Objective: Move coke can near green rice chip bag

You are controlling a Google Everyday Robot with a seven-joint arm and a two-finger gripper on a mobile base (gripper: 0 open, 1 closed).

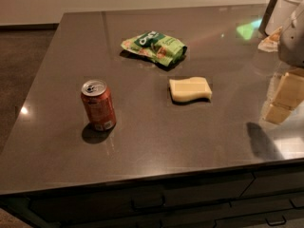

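standing upright at the front left of the dark countertop (156, 141), the coke can (98, 105) has its long axis vertical, silver top and pull tab facing up. the green chip bag (154, 46) lies flat well behind it, its length running left to right. the gripper (294, 39) hangs at the right edge, mostly cut off; i cannot tell how wide it is parted.
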